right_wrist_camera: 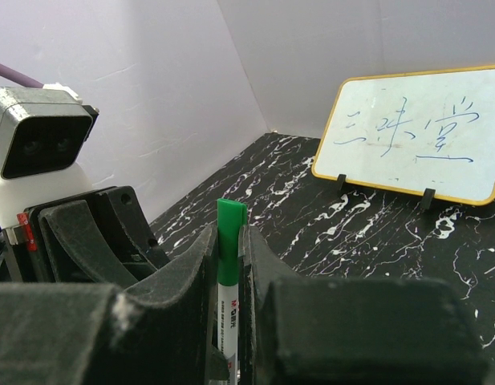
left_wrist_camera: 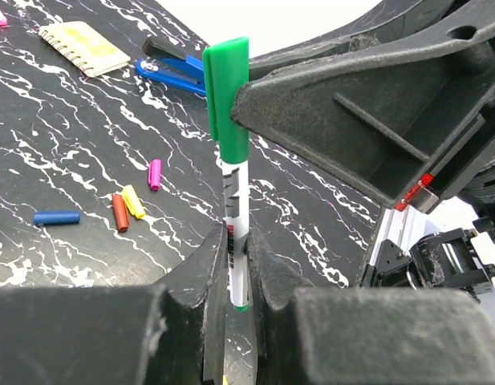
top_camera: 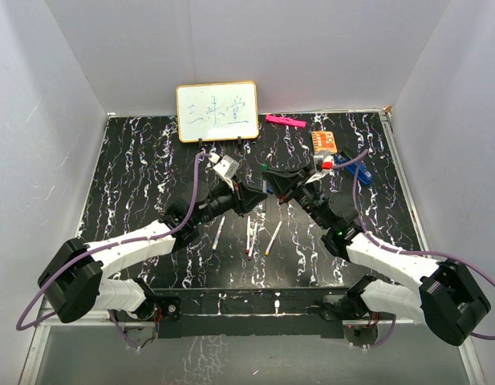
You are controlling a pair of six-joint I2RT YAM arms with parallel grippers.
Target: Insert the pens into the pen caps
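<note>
Your pen [left_wrist_camera: 233,200] is up in the air over the middle of the table [top_camera: 135,184], held between your two arms. It is thin and white, with black marks on its side and a little green tip at the end nearest the left wrist camera. On its other end sits the green cap [left_wrist_camera: 228,88]. The cap's rim meets the white part, but you cannot tell how far it is pushed on. Your left gripper [left_wrist_camera: 237,261] is squeezed tight on the white part of the pen, near the green tip. Your right gripper [right_wrist_camera: 229,241] is squeezed tight on the green cap, and the top of the cap pokes out past its fingers. The two grippers are tip to tip, very close to each other. Down on the table, just in front of them on your side, lie four more pens [top_camera: 249,235], near each other. Four loose caps lie on the table past the held pen in the left wrist view. There is a blue cap [left_wrist_camera: 56,217] by itself, a red cap [left_wrist_camera: 119,212] and a yellow cap [left_wrist_camera: 133,201] touching each other, and a pinkish-purple cap [left_wrist_camera: 155,173] just beside them. Farther back are a blue clip [left_wrist_camera: 175,72], a small notebook [top_camera: 325,142] and a pink marker [top_camera: 285,121]. A whiteboard [top_camera: 217,111] with blue writing stands at the back edge of the table.
</note>
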